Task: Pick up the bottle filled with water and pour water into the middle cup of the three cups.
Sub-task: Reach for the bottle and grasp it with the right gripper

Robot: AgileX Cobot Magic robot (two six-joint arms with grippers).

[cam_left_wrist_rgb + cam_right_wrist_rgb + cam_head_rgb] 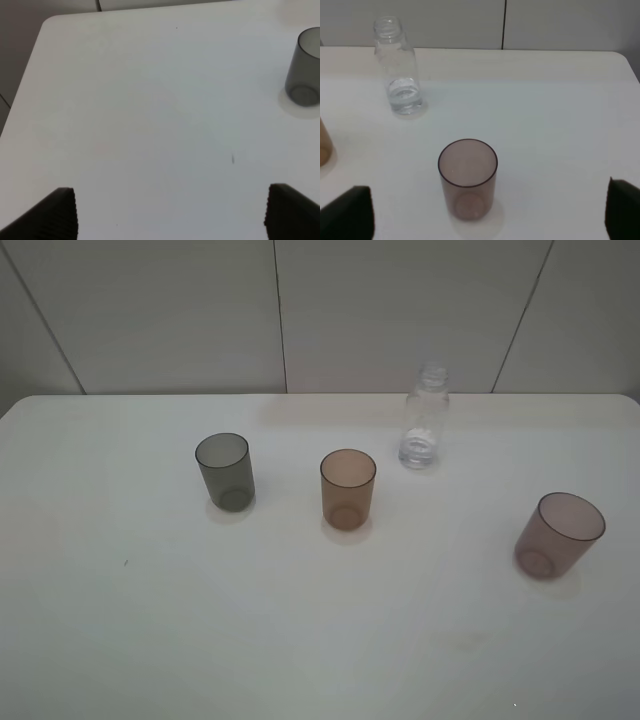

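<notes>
Left gripper [170, 212] is spread wide, holding nothing, over the table [150, 100]. Right gripper [487, 227] is equally wide and empty, near the pink cup [467, 180]. The bottle [424, 420] stands upright behind the amber middle cup [348, 490], untouched.

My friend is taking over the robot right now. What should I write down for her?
Left gripper: open, empty, short of the grey cup.
Right gripper: open, empty, facing the pink cup.
Bottle: upright, uncapped, some water inside, standing behind the amber middle cup and slightly to its right.
Done: nothing yet; the amber middle cup looks empty.
Left: grasp the bottle, then pour into the amber middle cup.
</notes>
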